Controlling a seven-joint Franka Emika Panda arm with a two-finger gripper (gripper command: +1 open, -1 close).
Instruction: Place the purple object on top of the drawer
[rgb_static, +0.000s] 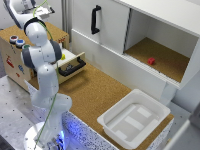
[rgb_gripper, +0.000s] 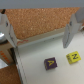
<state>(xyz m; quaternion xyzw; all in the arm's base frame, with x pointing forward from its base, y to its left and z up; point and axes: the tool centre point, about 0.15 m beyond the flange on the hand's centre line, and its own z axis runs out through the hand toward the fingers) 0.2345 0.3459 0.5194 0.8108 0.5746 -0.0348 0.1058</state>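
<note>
cork sheeting covers the long counter (rgb_static: 97, 92), which runs between a big white cabinet (rgb_static: 145, 35) and the counter's perforated white front edge. a white plastic bin (rgb_static: 134, 118) sits near the counter's end at the exterior view's right, leaving a broad bare stretch of cork between it and the small wooden box (rgb_static: 20, 55) at the exterior view's left. the box has a cork top carrying round coloured buttons (rgb_static: 17, 41), and its pale drawer (rgb_static: 72, 65) with a black bar handle is pulled out, the handle's long axis lying along the drawer front. a small red object (rgb_static: 151, 61) rests in the cabinet's open compartment. the white robot arm (rgb_static: 42, 60) bends over the drawer. in the wrist view, the purple cube (rgb_gripper: 50, 63) lies on the drawer's pale floor, lettered face up, just beside a yellow cube (rgb_gripper: 73, 58) without touching it. the gripper (rgb_gripper: 39, 31) hangs above with its fingers (rgb_gripper: 71, 35) spread wide, holding nothing.
</note>
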